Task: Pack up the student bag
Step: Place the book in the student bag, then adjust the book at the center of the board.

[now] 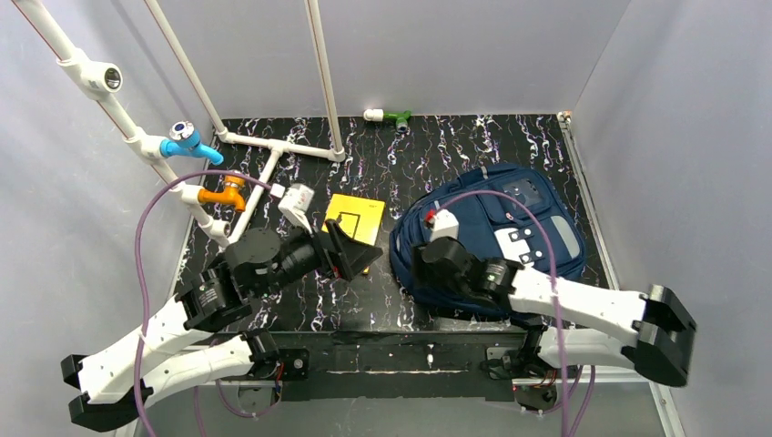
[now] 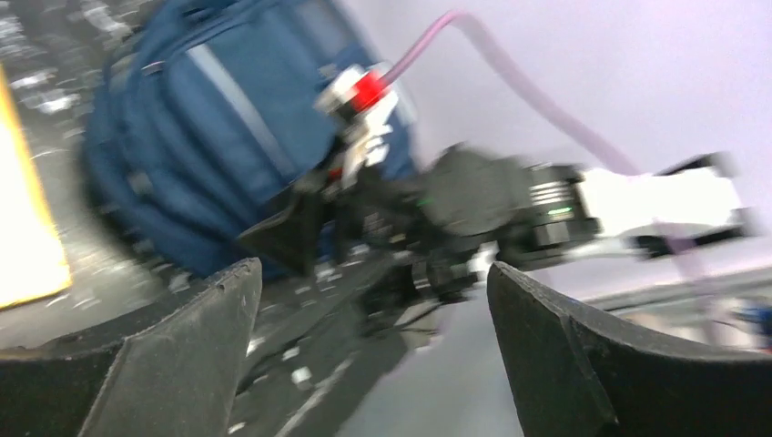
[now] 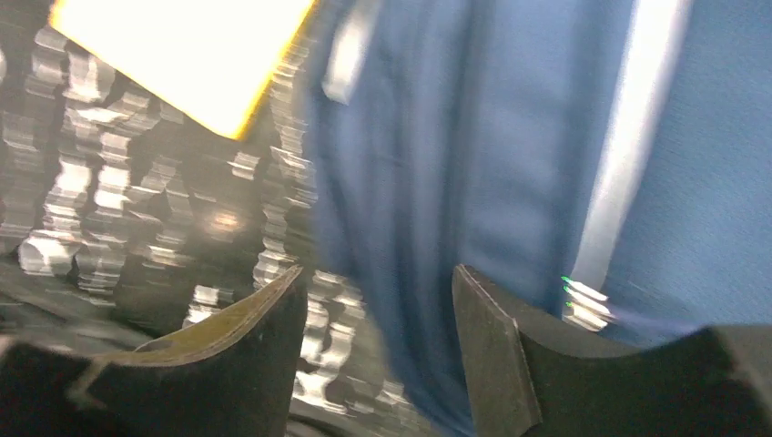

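– Student bag (image 1: pixel 510 214): where does it lie, and how much of it shows?

– It lies flat, front up, on the right half of the black marbled table (image 1: pixel 437 150). Its near left part is partly hidden under the right arm (image 1: pixel 564 305), but that edge can be made out from above. Both wrist views are smeared, and in them the student bag is only navy cloth with a pale stripe.

– And the pincers?

– The right gripper (image 3: pixel 378 273) hangs at the bag's left edge, jaws partly apart with nothing between them. Table and blue cloth show through the gap. The left gripper (image 2: pixel 373 269) is spread wide and empty, facing the bag and the right arm.

– What lies around?

– A white pipe frame (image 1: pixel 273 150) stands at the far left, carrying a blue fitting (image 1: pixel 187 141) and an orange fitting (image 1: pixel 228 193). A yellow flat thing (image 1: pixel 357 217) lies just left of the bag, but I cannot tell whether they touch. The left gripper covers its near edge from above, and both wrist views cut it off. A small green-and-white piece (image 1: pixel 387 116) sits by the back wall.
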Controlling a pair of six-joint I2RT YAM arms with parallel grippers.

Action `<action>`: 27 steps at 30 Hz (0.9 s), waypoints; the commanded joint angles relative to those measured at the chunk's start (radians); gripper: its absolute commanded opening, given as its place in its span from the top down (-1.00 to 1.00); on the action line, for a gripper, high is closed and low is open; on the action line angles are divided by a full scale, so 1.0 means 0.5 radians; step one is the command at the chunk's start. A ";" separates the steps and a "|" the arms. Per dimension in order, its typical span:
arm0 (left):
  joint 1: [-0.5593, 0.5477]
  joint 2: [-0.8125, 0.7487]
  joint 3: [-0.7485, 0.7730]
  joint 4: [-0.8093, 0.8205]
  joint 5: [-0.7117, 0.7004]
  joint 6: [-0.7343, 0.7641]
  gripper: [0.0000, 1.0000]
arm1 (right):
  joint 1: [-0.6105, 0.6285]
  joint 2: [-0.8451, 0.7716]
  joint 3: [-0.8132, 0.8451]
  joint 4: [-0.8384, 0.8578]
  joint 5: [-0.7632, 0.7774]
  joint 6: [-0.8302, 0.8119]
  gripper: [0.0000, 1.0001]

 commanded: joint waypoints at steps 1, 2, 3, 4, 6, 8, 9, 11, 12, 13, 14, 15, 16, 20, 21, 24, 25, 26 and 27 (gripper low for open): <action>-0.006 0.096 -0.063 -0.793 -0.584 0.658 -0.91 | -0.003 0.472 0.305 0.799 -0.626 0.203 -0.47; -0.005 0.185 -0.036 -0.914 -0.653 0.699 -0.91 | -0.003 0.549 0.333 0.843 -0.654 0.266 -0.50; -0.001 0.296 0.019 -0.991 -0.753 0.711 -0.92 | -0.003 0.614 0.360 0.862 -0.661 0.322 -0.54; 0.011 0.402 0.080 -1.118 -0.868 0.702 -0.93 | -0.012 0.679 0.390 0.879 -0.675 0.370 -0.59; 0.049 0.624 0.198 -1.287 -0.987 0.707 -0.94 | -0.044 0.771 0.429 0.907 -0.721 0.454 -0.65; 0.107 0.715 0.227 -1.265 -0.982 0.738 -0.95 | -0.084 0.819 0.414 0.982 -0.767 0.560 -0.66; 0.139 0.730 0.221 -1.216 -0.960 0.758 -0.95 | -0.106 0.831 0.378 1.051 -0.788 0.620 -0.66; 0.228 0.730 0.196 -1.118 -0.906 0.774 -0.92 | -0.153 0.849 0.301 1.169 -0.813 0.742 -0.57; 0.294 0.724 0.165 -1.045 -0.856 0.778 -0.90 | -0.171 0.863 0.276 1.206 -0.814 0.793 -0.49; 0.368 0.719 0.144 -0.985 -0.760 0.779 -0.84 | -0.181 0.886 0.266 1.227 -0.811 0.819 -0.42; 0.444 0.722 0.115 -0.920 -0.660 0.770 -0.75 | -0.184 0.905 0.270 1.227 -0.796 0.836 -0.37; 0.509 0.732 0.085 -0.851 -0.606 0.774 -0.70 | -0.184 0.928 0.283 1.219 -0.781 0.844 -0.30; 0.553 0.764 0.062 -0.789 -0.556 0.782 -0.65 | -0.184 0.954 0.301 1.200 -0.770 0.851 -0.24; 0.703 0.991 0.055 -0.658 -0.437 0.788 -0.40 | -0.184 1.052 0.410 1.022 -0.659 0.904 -0.21; 0.745 1.049 0.045 -0.610 -0.367 0.782 -0.35 | -0.184 1.073 0.442 0.968 -0.622 0.917 -0.22; 0.832 1.223 0.046 -0.538 -0.311 0.779 0.00 | -0.184 1.138 0.536 0.795 -0.520 0.975 -0.25; 0.837 1.277 0.063 -0.543 -0.374 0.785 0.06 | -0.184 1.159 0.560 0.766 -0.495 0.988 -0.26; 0.846 1.323 0.071 -0.545 -0.427 0.795 0.10 | -0.184 1.178 0.583 0.738 -0.468 1.001 -0.26; 0.861 1.360 0.077 -0.543 -0.458 0.798 0.14 | -0.184 1.196 0.606 0.714 -0.437 1.010 -0.27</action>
